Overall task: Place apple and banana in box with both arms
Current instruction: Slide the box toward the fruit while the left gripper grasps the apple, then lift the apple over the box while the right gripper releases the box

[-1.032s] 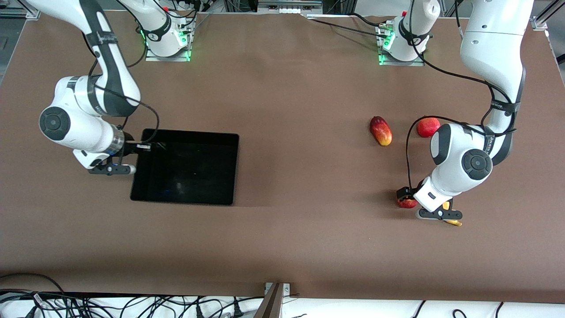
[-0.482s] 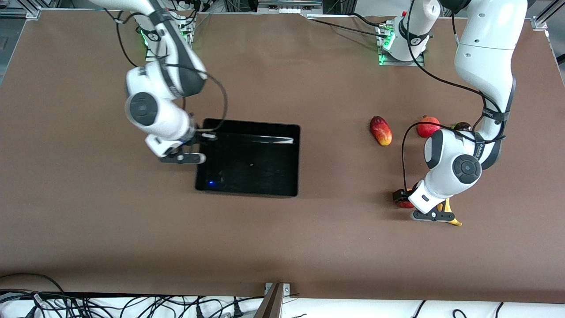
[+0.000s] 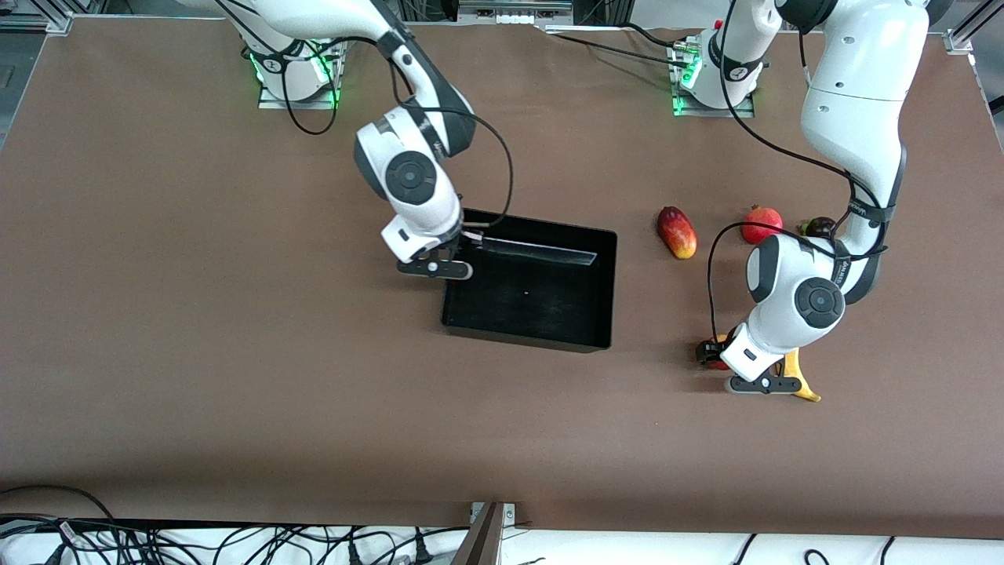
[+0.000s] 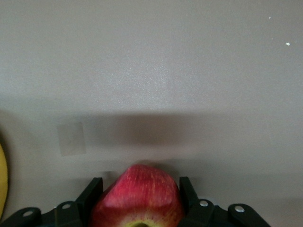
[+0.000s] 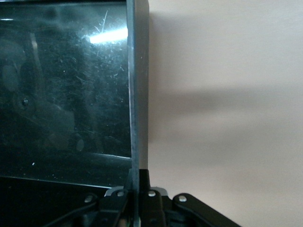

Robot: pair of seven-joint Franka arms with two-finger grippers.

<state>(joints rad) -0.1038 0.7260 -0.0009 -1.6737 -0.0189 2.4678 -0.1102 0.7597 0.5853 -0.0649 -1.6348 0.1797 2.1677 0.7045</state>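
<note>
The right arm reaches from its base toward the table's middle, its right gripper [image 3: 456, 245] [image 5: 135, 194] pinched closed on the wall of the box [image 3: 604, 290] [image 5: 138, 94], while the left arm bends down at its own end, the left gripper [image 3: 718, 355] [image 4: 140, 195] closing around the apple [image 3: 714, 357] [image 4: 137, 198].

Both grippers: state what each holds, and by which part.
The right gripper is shut on the box, pinching its wall at the rim. The left gripper is closing on the apple, a finger on each side.
</note>
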